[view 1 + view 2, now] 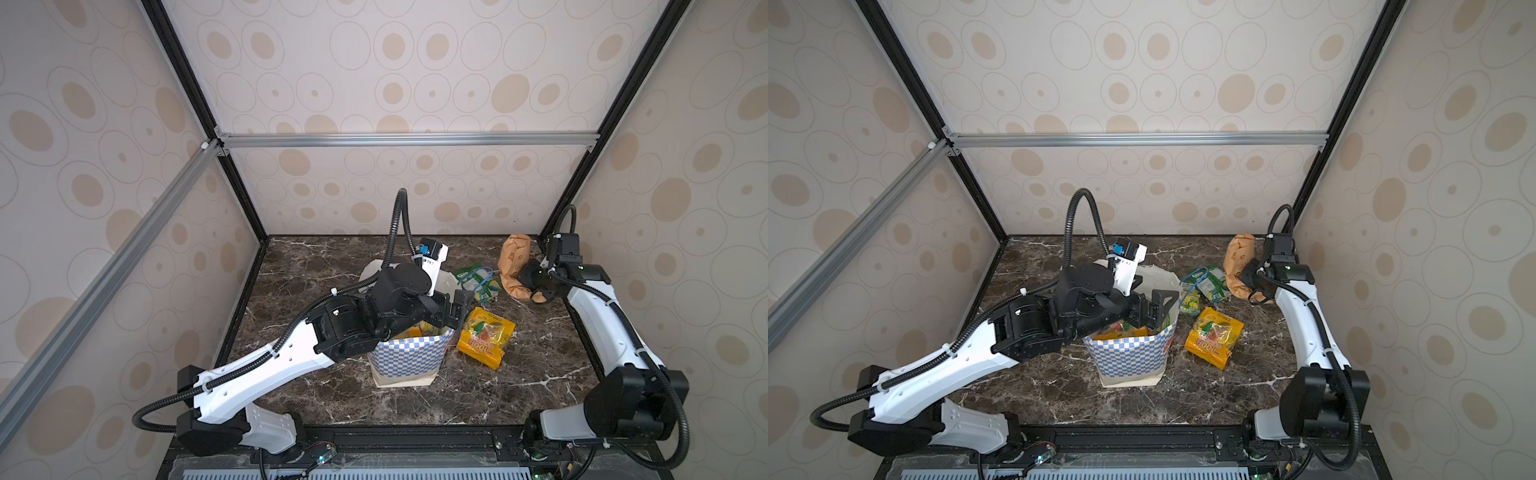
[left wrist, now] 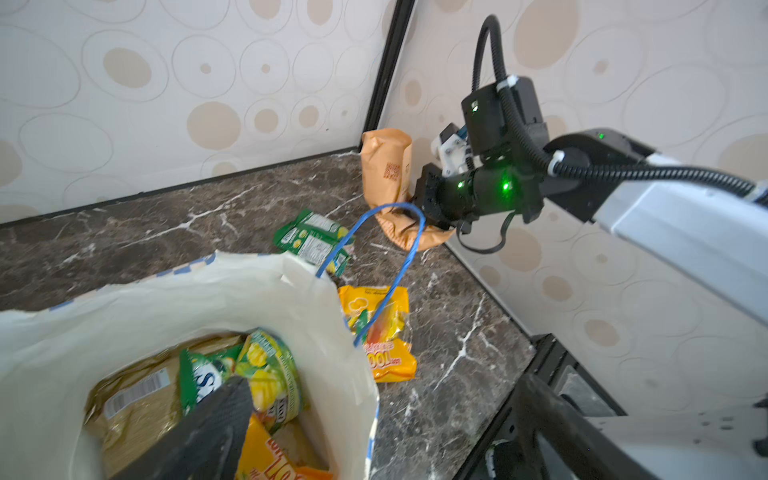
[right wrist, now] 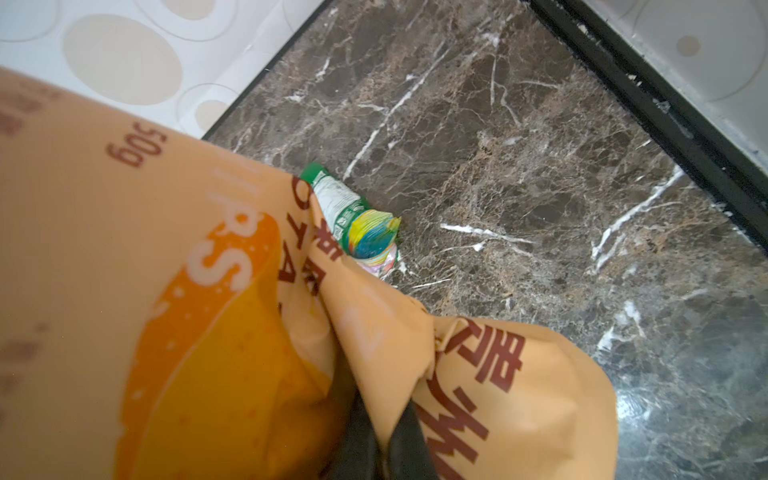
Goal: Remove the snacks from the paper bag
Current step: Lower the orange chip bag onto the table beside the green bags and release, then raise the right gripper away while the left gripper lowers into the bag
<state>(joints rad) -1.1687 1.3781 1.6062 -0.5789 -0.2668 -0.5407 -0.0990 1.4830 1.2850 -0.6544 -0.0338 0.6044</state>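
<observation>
Orange-tan and crumpled, the chips bag (image 1: 514, 254) hangs in the air above the far right corner of the marble table (image 1: 332, 399), a fold of it pinched tight in the closed right gripper (image 3: 380, 440). The left gripper (image 1: 1152, 305) hangs at the mouth of the upright paper bag (image 1: 409, 359), spread wide and holding nothing (one finger dips inside, above a golden bag (image 2: 137, 399)). Just right of the paper bag, the yellow gummy bag (image 1: 486, 336) and green packets (image 1: 473, 279) lie on the marble.
</observation>
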